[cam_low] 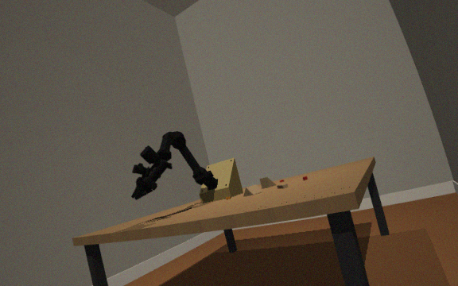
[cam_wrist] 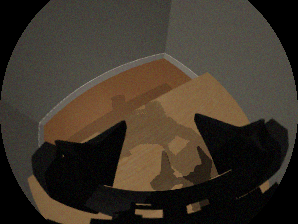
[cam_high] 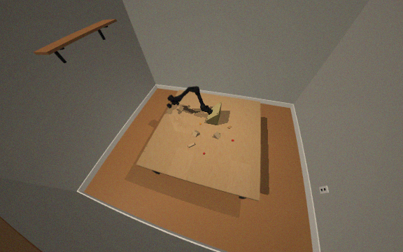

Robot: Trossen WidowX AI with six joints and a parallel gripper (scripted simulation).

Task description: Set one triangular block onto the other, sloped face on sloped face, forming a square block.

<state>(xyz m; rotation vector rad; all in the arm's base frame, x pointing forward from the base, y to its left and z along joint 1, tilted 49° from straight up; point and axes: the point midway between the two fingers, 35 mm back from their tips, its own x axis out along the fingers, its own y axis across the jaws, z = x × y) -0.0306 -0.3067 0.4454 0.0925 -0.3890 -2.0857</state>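
Observation:
One small wooden triangular block (cam_high: 196, 134) (cam_low: 249, 192) lies on the table (cam_high: 222, 168) (cam_low: 312, 191). A second triangular block (cam_high: 217, 135) (cam_low: 267, 183) lies apart from it, to its right in the top view. Neither touches the other. The exact turn of their sloped faces is too small to tell. My gripper (cam_wrist: 160, 120) is wide open and empty. It hangs in the air near the table's far left edge in the top view, well away from both blocks. The wrist view shows bare table and floor beyond the fingers, and neither block.
A large yellowish wedge (cam_high: 215, 113) (cam_low: 223, 175) stands beside the arm's base. A flat wooden piece (cam_high: 192, 145) (cam_low: 282, 186) lies near the blocks. Small red pieces (cam_high: 232, 140) (cam_high: 203, 153), an orange piece (cam_high: 200, 124) (cam_low: 228, 198) and a small tan piece (cam_high: 229, 127) lie around them.

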